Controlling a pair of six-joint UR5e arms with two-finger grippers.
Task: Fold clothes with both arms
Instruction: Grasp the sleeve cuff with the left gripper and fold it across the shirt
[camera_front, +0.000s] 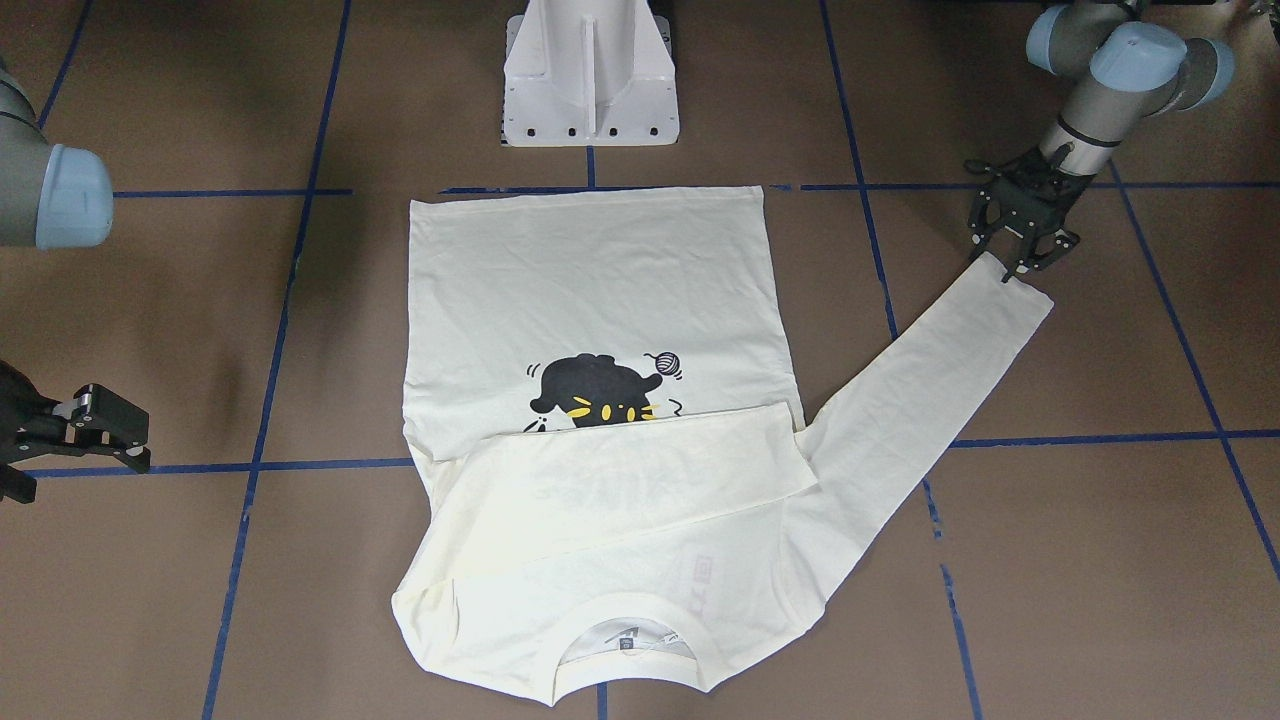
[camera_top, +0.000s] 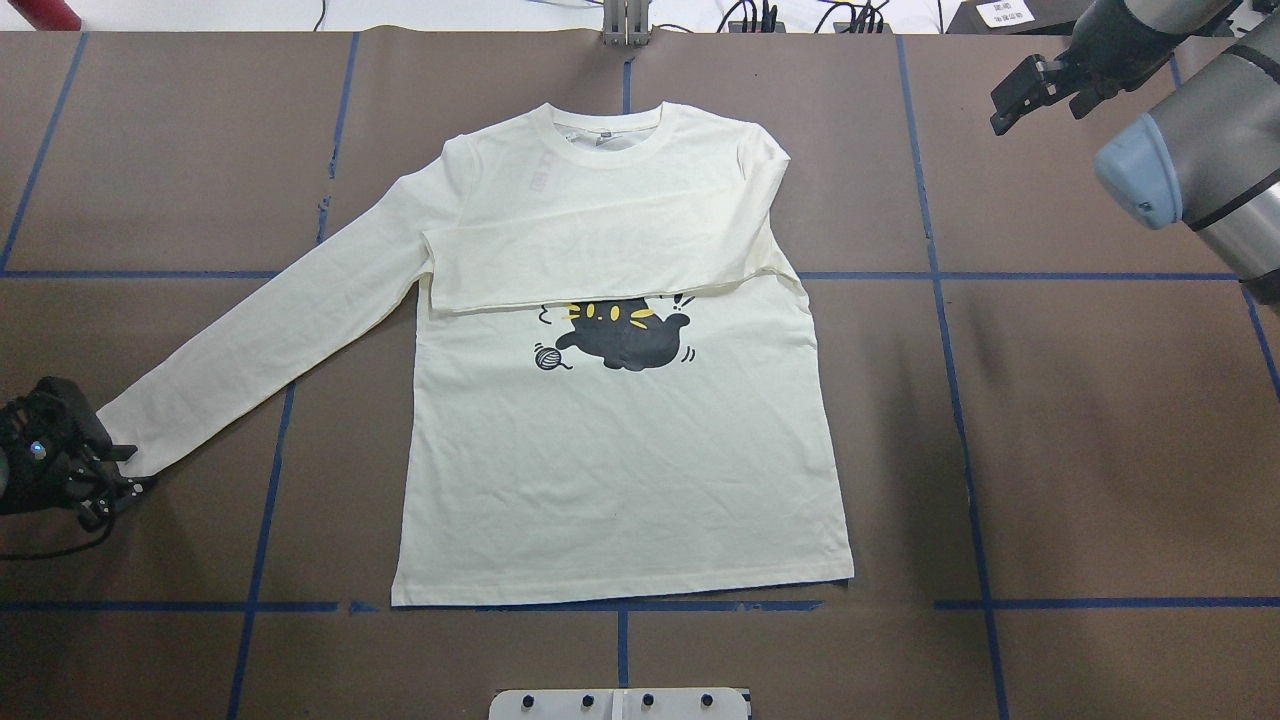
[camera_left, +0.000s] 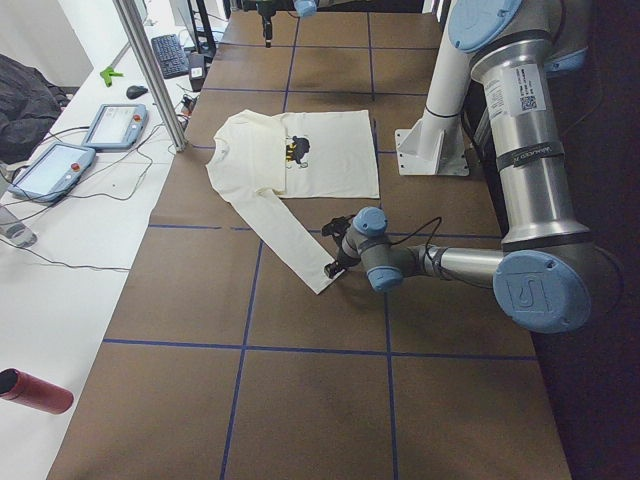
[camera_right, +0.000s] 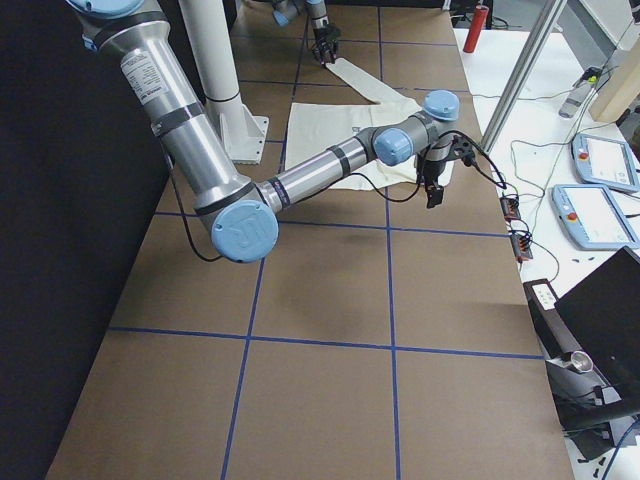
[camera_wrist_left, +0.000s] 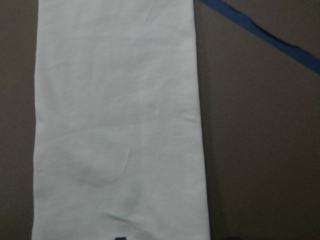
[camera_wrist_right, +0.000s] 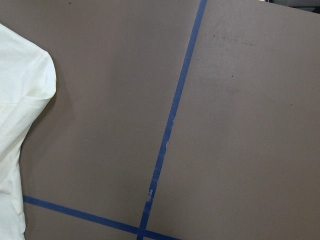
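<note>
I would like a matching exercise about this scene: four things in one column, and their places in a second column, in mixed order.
1. left pincer
2. right pincer
3. cat print
4. folded sleeve

A. half covered by cloth
B. at the cuff of the stretched sleeve
C. over bare table
D. laid across the shirt

Pairs: 1-B, 2-C, 3-A, 4-D

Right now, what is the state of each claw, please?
Left claw: open, at the end of the sleeve, gripping nothing.
Right claw: open, empty.
</note>
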